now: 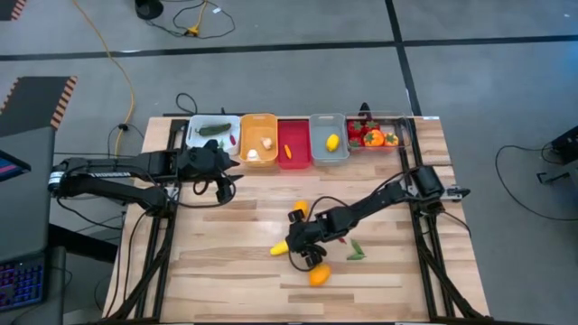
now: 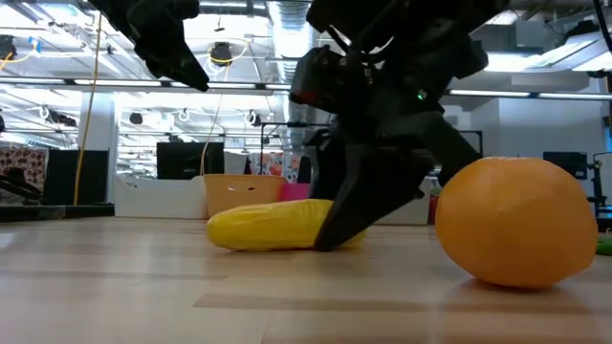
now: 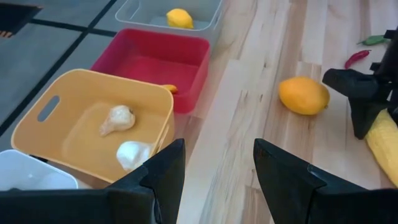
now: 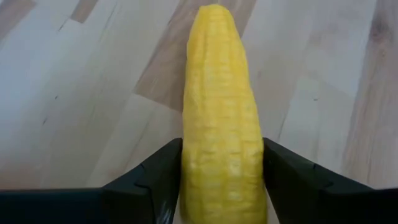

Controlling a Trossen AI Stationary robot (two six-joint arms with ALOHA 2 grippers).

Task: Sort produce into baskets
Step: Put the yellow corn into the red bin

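Note:
A yellow corn cob (image 4: 221, 93) lies on the wooden table near the middle (image 1: 281, 247). My right gripper (image 4: 222, 180) is down at it, shut on the cob's end that faces the arm. My left gripper (image 3: 217, 180) hovers open with nothing between its fingers near the orange basket (image 3: 93, 124), at the far left (image 1: 221, 171). The baskets stand in a row along the far edge: white (image 1: 215, 135), orange (image 1: 258, 137), red (image 1: 293, 143), grey (image 1: 329, 137) and clear (image 1: 375, 134). My right gripper pinches the corn's two long sides (image 4: 193, 168) between its two fingers, near the cob's right end. The fingers slant down from the table's right, with the cob running on away from them. The cob lies flat on the table (image 2: 273, 227).
An orange fruit (image 1: 318, 275) sits just in front of my right gripper, and another (image 1: 298, 209) just behind it. A green piece (image 1: 357, 250) and a red chilli (image 1: 339, 241) lie to its right. Garlic (image 3: 124, 134) lies in the orange basket, a lemon (image 3: 179, 17) in the grey one.

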